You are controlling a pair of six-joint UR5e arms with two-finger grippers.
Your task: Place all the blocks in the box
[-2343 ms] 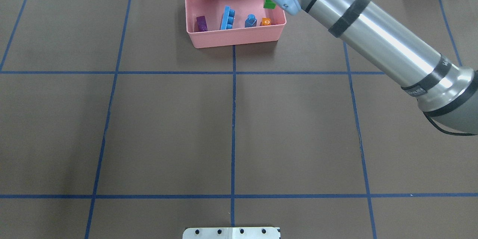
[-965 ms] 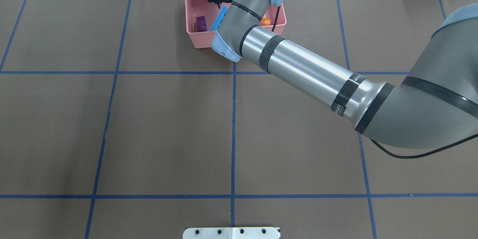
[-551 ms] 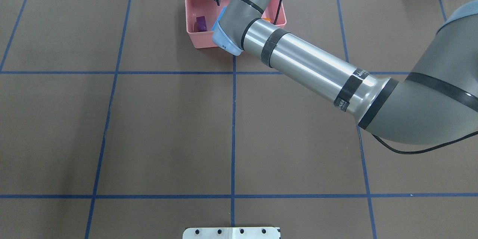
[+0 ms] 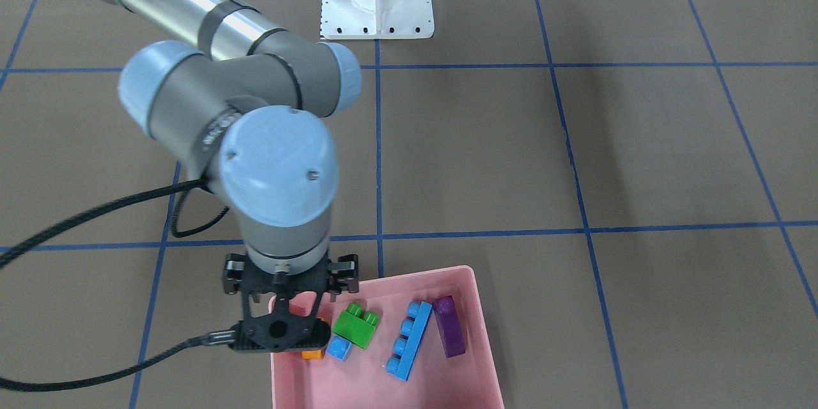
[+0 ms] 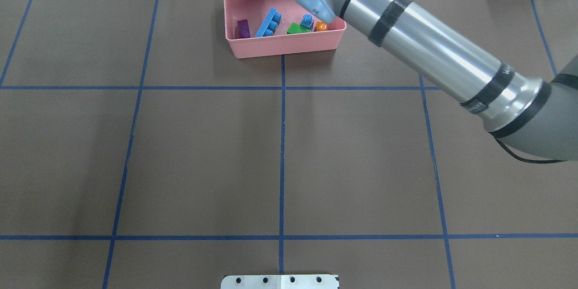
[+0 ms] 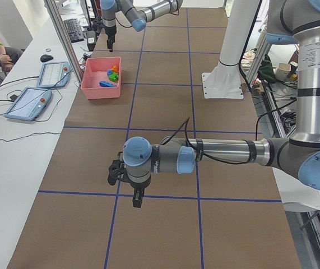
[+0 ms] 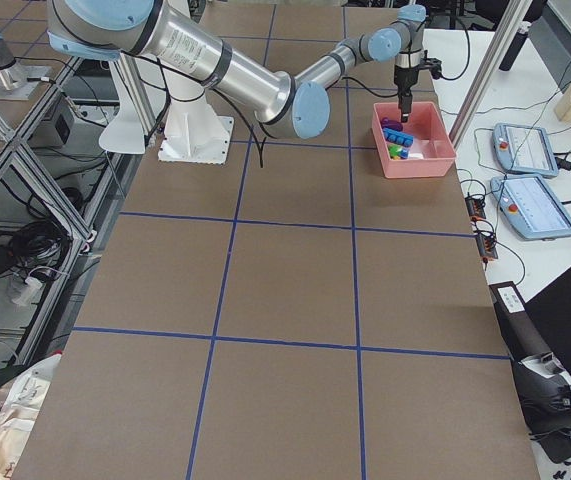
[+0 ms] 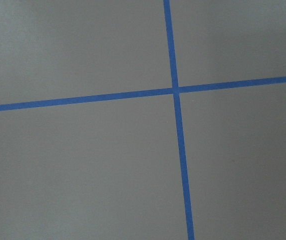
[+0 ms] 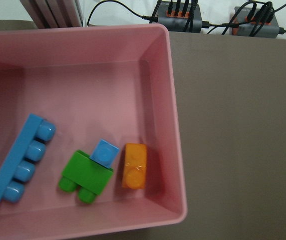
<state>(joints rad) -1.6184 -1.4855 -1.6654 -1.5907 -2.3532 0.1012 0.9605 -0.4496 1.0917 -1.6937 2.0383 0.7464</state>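
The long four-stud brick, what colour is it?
The long four-stud brick is blue, clearest in the right wrist view.

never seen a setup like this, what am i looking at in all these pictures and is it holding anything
It is a robot with two arms at a brown table marked with blue tape. Four fixed cameras watch from overhead, the front and both ends; one small camera rides on each wrist. The right gripper hangs above one edge of a pink box; inside lie the orange block, green block, small blue block, long blue block and purple block. No block shows in either gripper. The left gripper hangs over bare table.
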